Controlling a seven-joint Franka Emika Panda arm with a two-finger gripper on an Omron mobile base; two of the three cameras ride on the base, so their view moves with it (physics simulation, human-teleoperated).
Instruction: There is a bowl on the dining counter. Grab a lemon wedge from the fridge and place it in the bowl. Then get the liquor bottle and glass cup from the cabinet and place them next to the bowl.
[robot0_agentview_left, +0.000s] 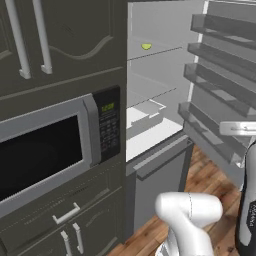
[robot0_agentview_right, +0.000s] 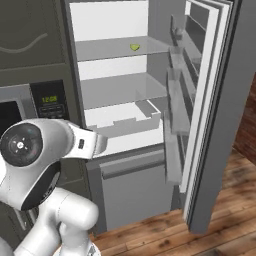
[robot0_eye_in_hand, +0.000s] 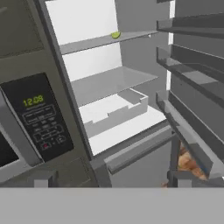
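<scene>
I hold the claw (robot0_eye_in_hand: 111, 183) wide, empty, facing the open light grey fridge (robot0_eye_in_hand: 109, 83); small yellow-green lemon wedge (robot0_eye_in_hand: 115, 34) sits above, ahead, awaiting pickup.

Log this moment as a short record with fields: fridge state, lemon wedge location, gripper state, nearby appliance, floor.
fridge: upper door swung wide open to the right, interior shelves exposed
lemon wedge: lying on an upper shelf inside the fridge, toward its right side, nothing touching it
gripper: open, empty, fingertips at the bottom of the hand view, pointed at the fridge interior, well short of the wedge
microwave: built into the dark tower left of the fridge, door closed, clock display lit
floor: wood planks
</scene>
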